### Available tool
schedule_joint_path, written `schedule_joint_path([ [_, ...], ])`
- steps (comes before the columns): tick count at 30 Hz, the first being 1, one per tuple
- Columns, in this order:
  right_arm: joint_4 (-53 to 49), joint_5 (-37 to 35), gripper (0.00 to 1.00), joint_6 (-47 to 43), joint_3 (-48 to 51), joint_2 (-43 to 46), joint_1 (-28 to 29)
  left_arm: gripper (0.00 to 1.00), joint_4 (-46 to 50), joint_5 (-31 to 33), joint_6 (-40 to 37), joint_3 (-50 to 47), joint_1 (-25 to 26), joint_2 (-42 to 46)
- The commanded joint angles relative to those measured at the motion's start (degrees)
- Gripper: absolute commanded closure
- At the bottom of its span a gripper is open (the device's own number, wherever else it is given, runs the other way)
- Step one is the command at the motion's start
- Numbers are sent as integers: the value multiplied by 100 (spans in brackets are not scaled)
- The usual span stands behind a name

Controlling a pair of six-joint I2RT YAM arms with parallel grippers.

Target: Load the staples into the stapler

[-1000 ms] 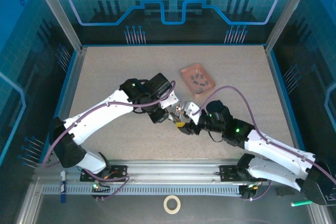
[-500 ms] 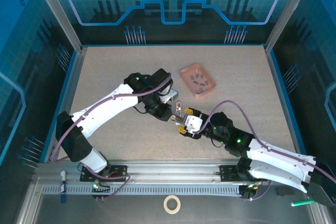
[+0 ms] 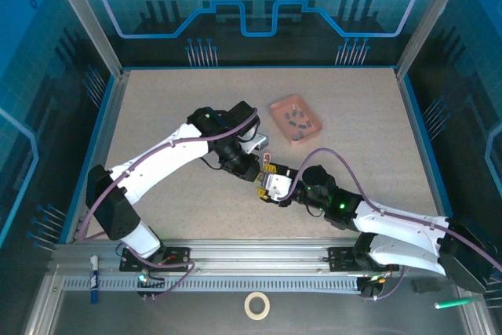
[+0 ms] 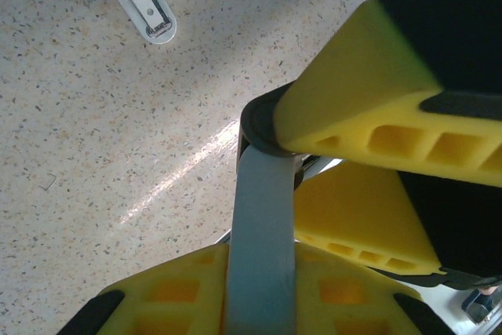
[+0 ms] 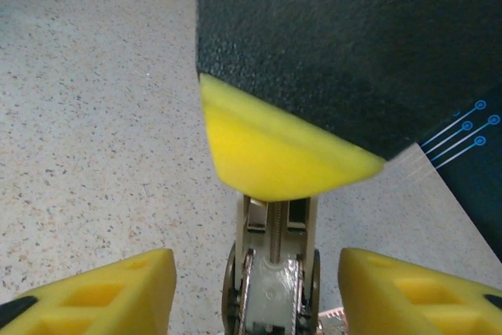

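Speckled tabletop [image 3: 172, 107] under both arms, tips meeting mid-frame in top view. Salmon tray [image 3: 276, 107] up-right of centre, apart from arms. Left fingers [image 4: 157, 300] clamped shut on stapler [image 5: 274, 304], at lower centre of right wrist view with metal channel showing. Right fingers [image 5: 102, 296] spread either side of stapler, gap each side, not gripping. Staples [image 3: 296, 122] in tray as short dark bits

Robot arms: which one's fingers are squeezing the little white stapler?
The left arm's yellow fingers are pinched shut on the small white plastic stapler; the right arm's yellow fingers stand open, spread either side of it.
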State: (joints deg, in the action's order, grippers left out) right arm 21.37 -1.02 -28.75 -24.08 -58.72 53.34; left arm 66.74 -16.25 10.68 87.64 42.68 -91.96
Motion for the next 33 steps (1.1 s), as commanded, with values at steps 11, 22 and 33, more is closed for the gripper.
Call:
schedule_joint_path([
  [11, 752, 89, 74, 184, -286, -468, 27, 81, 107, -210, 268, 210, -47, -34],
  [22, 503, -1220, 86, 2491, 83, -202, -456, 28, -1095, 714, 523, -576, -441, 748],
  [33, -79, -3370, 90, 5752, 300, -780, -614, 11, -4428, 1905, 1243, -3122, -896, 2253],
])
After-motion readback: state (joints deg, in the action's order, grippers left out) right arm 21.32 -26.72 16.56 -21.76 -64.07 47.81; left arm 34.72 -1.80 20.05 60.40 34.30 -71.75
